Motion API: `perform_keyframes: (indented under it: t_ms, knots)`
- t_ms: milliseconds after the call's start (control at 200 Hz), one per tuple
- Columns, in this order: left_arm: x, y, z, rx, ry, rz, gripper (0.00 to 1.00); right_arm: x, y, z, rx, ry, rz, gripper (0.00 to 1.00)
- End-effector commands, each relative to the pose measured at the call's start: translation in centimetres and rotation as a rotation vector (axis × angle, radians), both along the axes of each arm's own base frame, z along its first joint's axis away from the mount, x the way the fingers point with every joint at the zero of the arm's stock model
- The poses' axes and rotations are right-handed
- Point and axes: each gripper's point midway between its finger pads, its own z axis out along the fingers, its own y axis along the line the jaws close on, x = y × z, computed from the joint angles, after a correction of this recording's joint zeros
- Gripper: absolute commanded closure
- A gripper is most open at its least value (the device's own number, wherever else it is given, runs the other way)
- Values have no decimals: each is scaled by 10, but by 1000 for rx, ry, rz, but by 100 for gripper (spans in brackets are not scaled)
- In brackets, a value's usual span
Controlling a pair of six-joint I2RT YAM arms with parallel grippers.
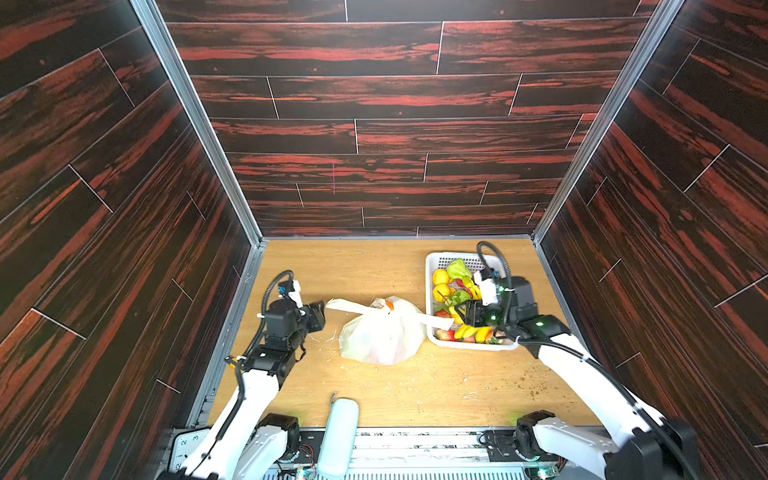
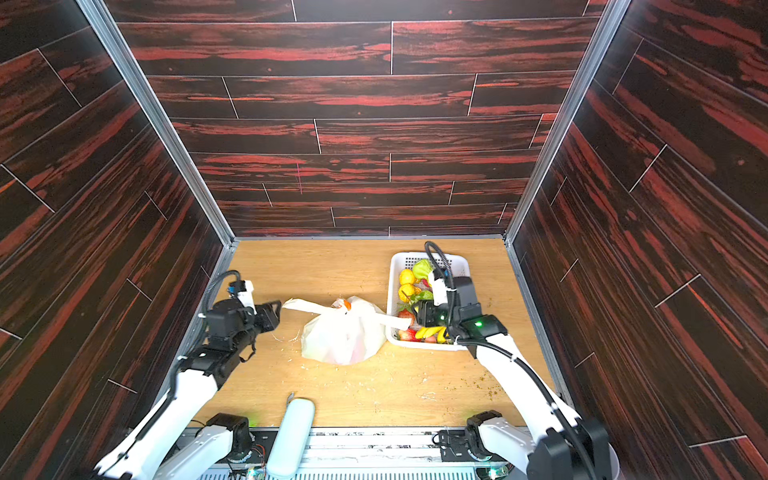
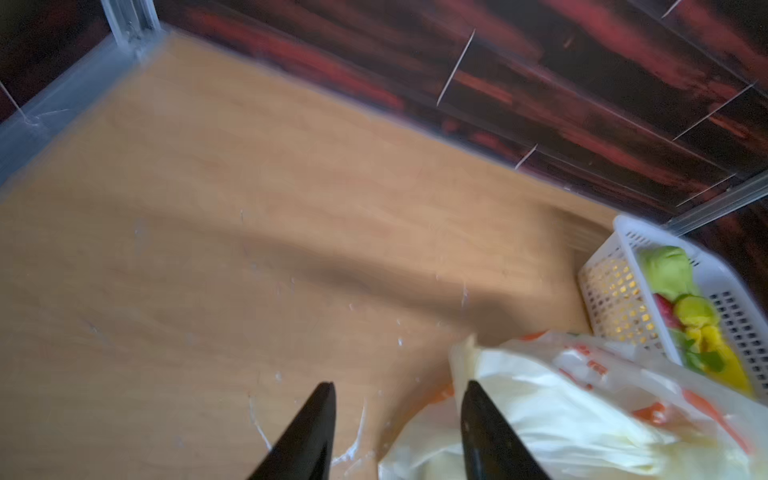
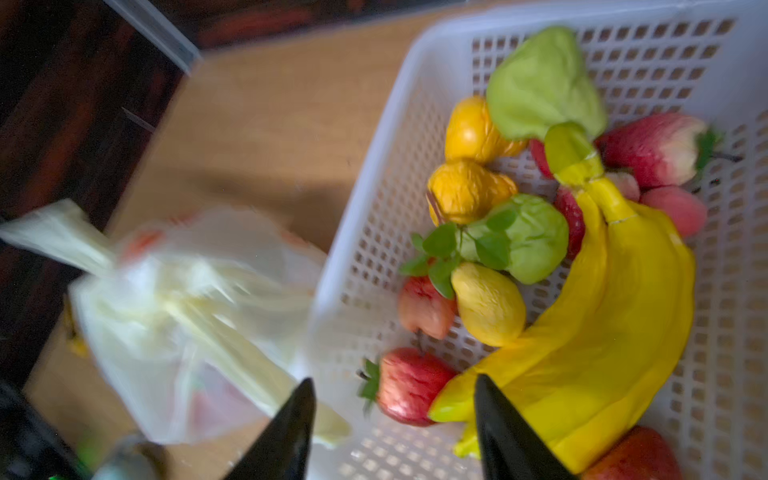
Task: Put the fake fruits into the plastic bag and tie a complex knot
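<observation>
While the cream-white printed plastic bag (image 1: pixel 380 336) sits mid-table, handles (image 1: pixel 349 306) seemingly knotted, left gripper (image 3: pixel 399 384) and right gripper (image 4: pixel 395 378) gape empty either side; glossy toy fruits (image 1: pixel 441 277) fill the white perforated basket (image 1: pixel 430 266). Next, I reckon: draw both grippers back from the bag.

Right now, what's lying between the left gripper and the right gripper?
The plastic bag lies between the left gripper and the right gripper, one handle end pointing toward each; seen in both top views.
</observation>
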Motion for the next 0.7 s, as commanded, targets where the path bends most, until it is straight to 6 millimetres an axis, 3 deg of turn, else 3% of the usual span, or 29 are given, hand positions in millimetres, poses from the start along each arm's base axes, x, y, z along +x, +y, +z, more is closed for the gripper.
perform_keyframes:
  t_ms: [0, 170, 316, 401, 511, 696]
  knots:
    - [-8, 22, 28, 73, -45, 98, 41, 0, -19, 45, -7, -111, -48, 20]
    - [-19, 55, 58, 132, -143, 270, 28, 4, -66, 77, -60, -228, -202, 7]
    - [-29, 88, 63, 195, -187, 458, 12, 6, -107, 87, -87, -340, -378, 1]
    - [-31, 102, 57, 232, -190, 540, 6, 6, -132, 79, -125, -389, -502, 1]
    - [-28, 113, 41, 271, -164, 605, 1, 7, -149, 63, -178, -454, -568, 1]
    - [-20, 129, -2, 305, -76, 674, 1, 13, -170, 13, -220, -500, -636, 1]
